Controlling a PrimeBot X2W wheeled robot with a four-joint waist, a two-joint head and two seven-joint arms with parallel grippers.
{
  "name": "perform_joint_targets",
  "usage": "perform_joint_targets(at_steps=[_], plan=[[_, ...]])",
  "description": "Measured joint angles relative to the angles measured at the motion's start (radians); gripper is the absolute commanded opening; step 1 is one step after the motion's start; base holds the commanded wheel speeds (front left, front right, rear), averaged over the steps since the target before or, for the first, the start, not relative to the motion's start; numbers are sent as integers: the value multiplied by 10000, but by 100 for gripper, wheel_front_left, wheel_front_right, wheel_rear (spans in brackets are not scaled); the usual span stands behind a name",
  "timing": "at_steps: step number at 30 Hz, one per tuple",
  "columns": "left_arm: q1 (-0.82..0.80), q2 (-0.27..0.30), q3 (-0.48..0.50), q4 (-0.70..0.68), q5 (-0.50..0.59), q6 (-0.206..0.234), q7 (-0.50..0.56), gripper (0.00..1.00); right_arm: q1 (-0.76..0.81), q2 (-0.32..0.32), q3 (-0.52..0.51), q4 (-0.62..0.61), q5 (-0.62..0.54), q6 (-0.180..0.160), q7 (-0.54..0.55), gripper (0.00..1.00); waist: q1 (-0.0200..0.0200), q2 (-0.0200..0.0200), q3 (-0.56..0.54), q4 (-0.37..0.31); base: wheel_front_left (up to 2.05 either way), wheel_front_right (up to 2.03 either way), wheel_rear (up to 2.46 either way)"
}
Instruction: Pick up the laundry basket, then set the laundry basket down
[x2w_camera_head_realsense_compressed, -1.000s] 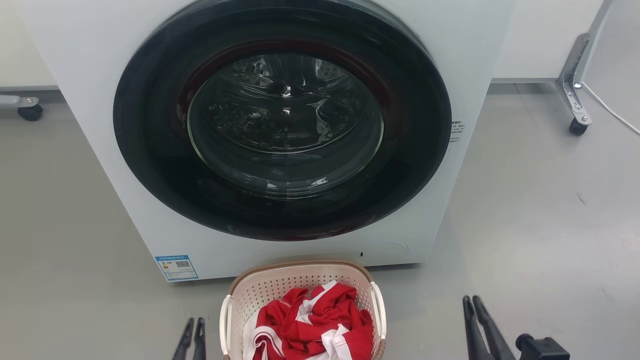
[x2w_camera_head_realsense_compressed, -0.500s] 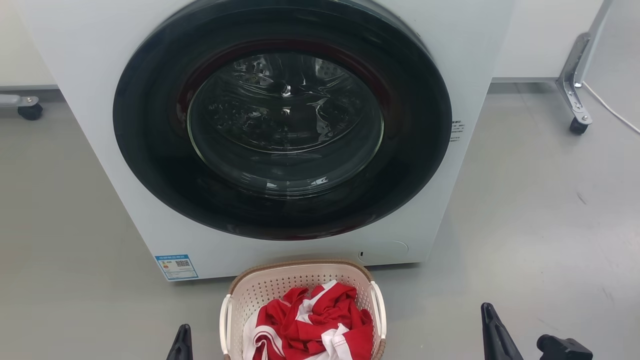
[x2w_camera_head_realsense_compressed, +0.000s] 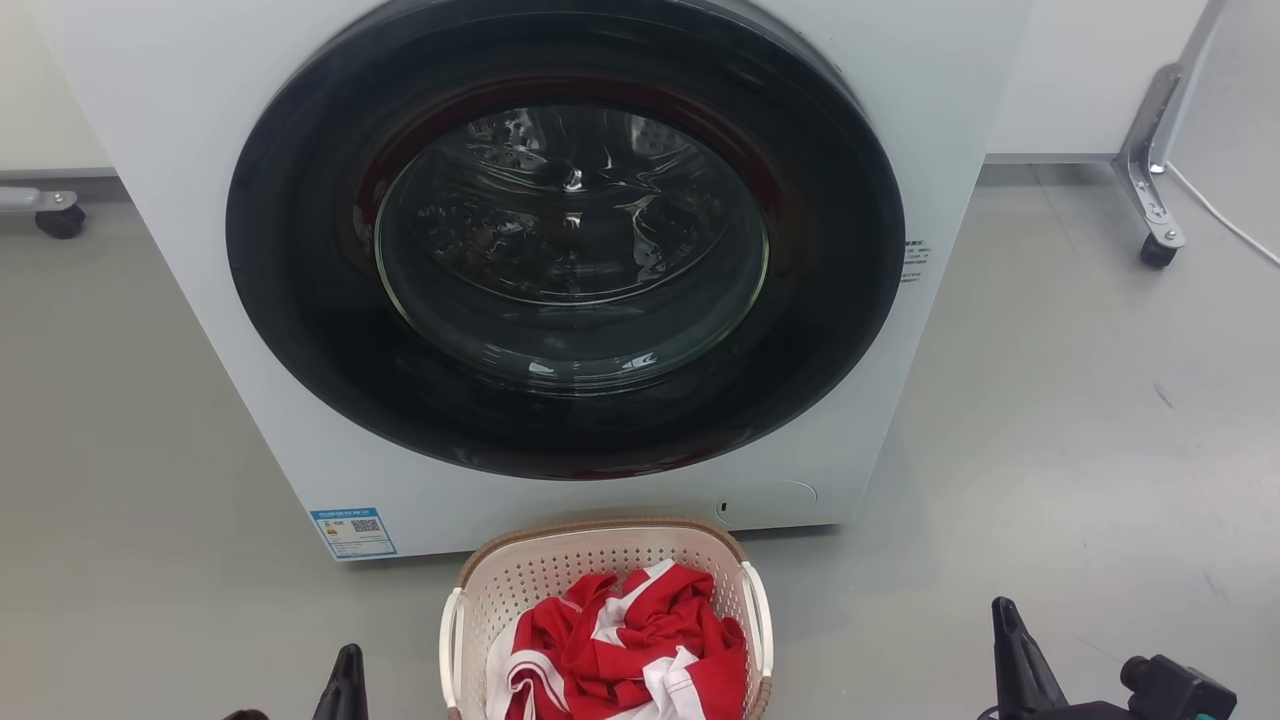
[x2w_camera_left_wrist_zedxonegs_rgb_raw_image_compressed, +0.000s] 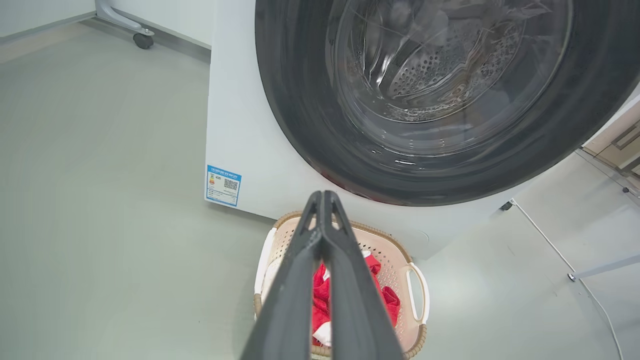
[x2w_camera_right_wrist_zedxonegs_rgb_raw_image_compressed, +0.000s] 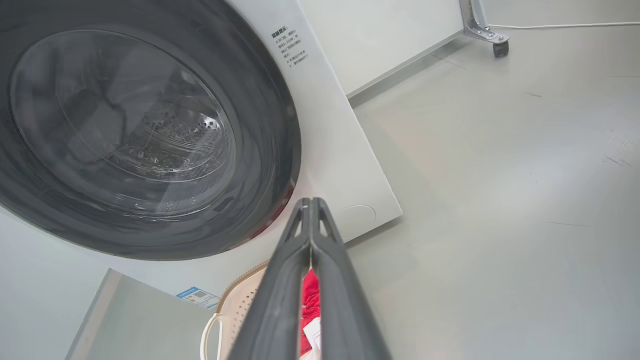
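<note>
You've got bright, even light, shadows soft. Glare streaks on the washer door glass (x2w_camera_head_realsense_compressed: 570, 200), centre of the head frame. Wrist views bow straight edges toward their borders.

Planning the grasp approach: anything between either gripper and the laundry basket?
Nothing visible. The left gripper and right gripper flank the laundry basket, with just floor between each and the basket. The washer stands behind the basket, not in either path.
</note>
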Motion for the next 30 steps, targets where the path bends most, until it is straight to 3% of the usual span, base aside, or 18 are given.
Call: perform_joint_targets(at_steps=[30], plan=[[-705, -180, 901, 362, -4332, -786, 1101, 0, -417, 121, -1369, 382, 3979, 746, 1126, 0, 0, 0, 38, 13, 0, 0, 0]])
